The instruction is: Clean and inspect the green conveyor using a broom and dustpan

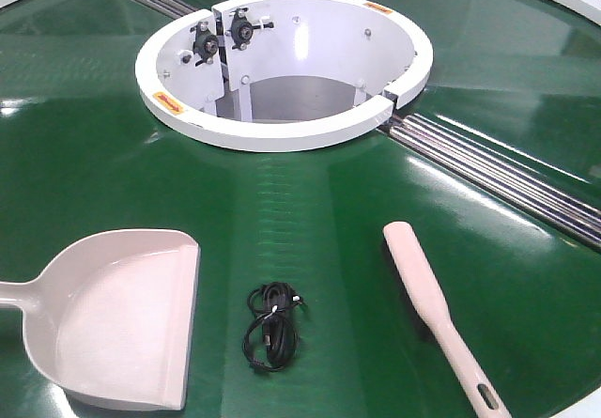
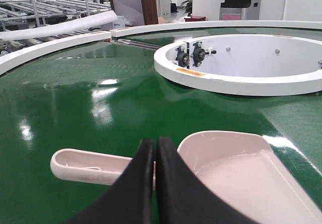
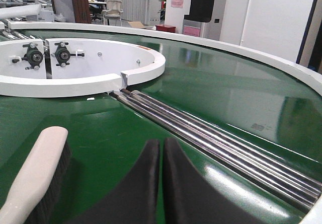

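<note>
Sweeping looks unstarted. The left end effector (image 2: 154, 144) is clenched on nothing, with the dustpan (image 2: 241, 181) just ahead, to its right. The right end effector (image 3: 162, 144) is clenched empty, with the broom (image 3: 35, 171) just to its left. A black cable (image 1: 272, 326) lies on the conveyor (image 1: 329, 216).

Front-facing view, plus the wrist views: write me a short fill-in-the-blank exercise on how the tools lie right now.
On the green conveyor, the coiled black cable lies between the dustpan and the broom, touching ____.
The dustpan's wide mouth faces the ____.
The left gripper and the right gripper both have their jaws ____ and hold nothing.
Missing words: neither; cable; shut.
</note>
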`<state>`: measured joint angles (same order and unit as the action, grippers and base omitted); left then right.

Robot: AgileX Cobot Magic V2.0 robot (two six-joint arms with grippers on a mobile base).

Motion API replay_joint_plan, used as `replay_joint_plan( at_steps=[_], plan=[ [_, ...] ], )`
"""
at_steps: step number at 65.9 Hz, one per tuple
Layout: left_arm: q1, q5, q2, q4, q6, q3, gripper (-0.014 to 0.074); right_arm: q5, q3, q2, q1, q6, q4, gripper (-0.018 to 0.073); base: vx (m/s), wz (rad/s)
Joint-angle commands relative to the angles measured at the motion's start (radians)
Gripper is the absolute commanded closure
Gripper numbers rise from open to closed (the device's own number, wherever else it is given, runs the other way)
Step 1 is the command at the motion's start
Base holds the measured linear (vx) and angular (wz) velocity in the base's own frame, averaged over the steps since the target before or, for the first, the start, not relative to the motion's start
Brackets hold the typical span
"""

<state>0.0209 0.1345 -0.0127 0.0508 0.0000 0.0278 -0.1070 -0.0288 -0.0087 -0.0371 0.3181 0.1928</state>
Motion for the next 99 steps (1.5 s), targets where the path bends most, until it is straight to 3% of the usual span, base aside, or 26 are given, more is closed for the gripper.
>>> replay_joint_plan(
  at_steps=[1,14,22,36,43,49,64,82,90,99],
  plan=[
    [0.001,-0.077,-0.015,-0.008,-0.006,0.023,0.0619,0.073,-0.012,-0.010,-0.002,0.001,-0.005,0.0565,0.00,0.00],
    [0.001,-0.103,-0.015,-0.039,-0.051,0.023,0.0619,0.099,-0.011,-0.010,-0.003,0.001,-0.006,0.0565,0.00,0.00],
    [0.001,-0.126,-0.015,-0.061,-0.074,0.023,0.0619,0.191,-0.011,-0.010,-0.003,0.001,-0.006,0.0565,0.00,0.00],
    [0.001,-0.390,-0.013,-0.060,-0.073,-0.018,0.0619,0.429,0.003,-0.010,-0.003,-0.078,0.035,0.0565,0.00,0.00],
    [0.001,-0.416,-0.013,-0.060,-0.073,-0.094,0.0619,0.394,0.095,-0.009,-0.003,-0.082,0.039,0.0565,0.00,0.00],
    [0.001,-0.406,-0.008,-0.056,-0.072,-0.194,0.0619,0.284,0.224,0.013,-0.002,-0.088,0.036,0.0565,0.00,0.00],
    [0.001,-0.216,0.147,0.108,-0.054,-0.528,0.0619,0.018,0.555,0.176,-0.002,-0.092,0.036,0.0565,0.00,0.00],
    [0.001,0.045,0.446,0.097,-0.054,-0.823,0.0601,-0.171,0.834,0.520,0.000,-0.070,0.039,0.0499,0.00,0.00],
    [-0.008,0.137,0.549,0.087,-0.054,-0.849,0.0533,-0.166,0.850,0.615,0.025,-0.070,0.040,0.0368,0.00,0.00],
    [-0.032,0.201,0.619,0.040,-0.019,-0.849,0.0354,-0.166,0.850,0.683,0.024,-0.071,0.044,0.0099,0.00,0.00]
  ],
)
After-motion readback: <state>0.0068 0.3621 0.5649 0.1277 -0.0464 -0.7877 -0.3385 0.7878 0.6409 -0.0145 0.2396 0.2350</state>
